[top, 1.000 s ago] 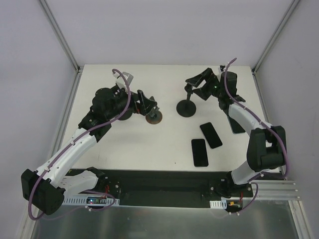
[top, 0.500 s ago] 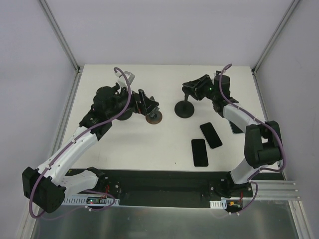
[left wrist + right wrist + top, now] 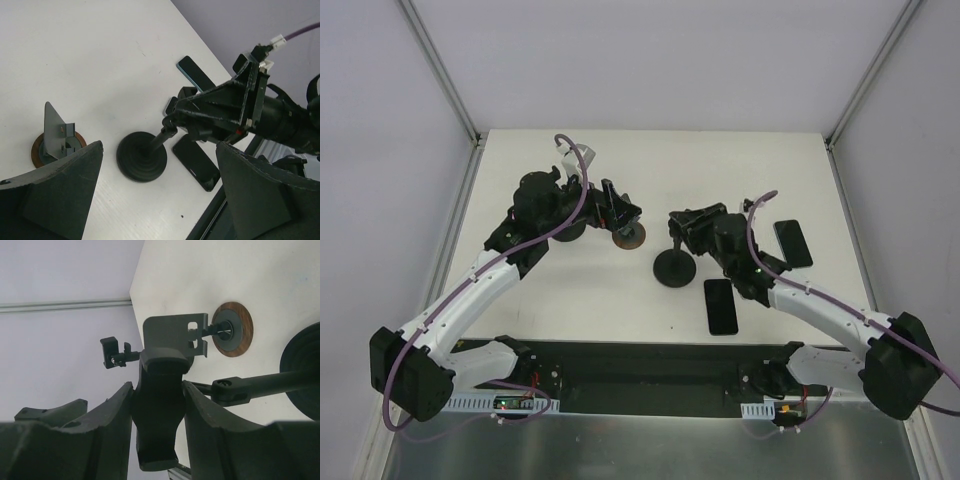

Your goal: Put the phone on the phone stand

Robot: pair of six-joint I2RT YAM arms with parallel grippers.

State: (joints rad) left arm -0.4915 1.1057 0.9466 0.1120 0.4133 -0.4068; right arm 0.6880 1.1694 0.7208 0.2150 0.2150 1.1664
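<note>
Your right pincer (image 3: 159, 392) is clamped on the black round-based phone stand (image 3: 675, 268), your left pincer (image 3: 159, 150) spread wide (a black flat phone (image 3: 720, 306) lies near its base).

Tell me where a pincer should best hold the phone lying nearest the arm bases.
Probably across its two long edges at mid-length, coming straight down: the phone lies flat on the table, so only its narrow width offers opposing sides.

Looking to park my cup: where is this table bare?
Bare: the table along its far edge, and its near middle, left of the phone. Crowded: centre-right, around the black stand, brown-based stand and second phone.
</note>
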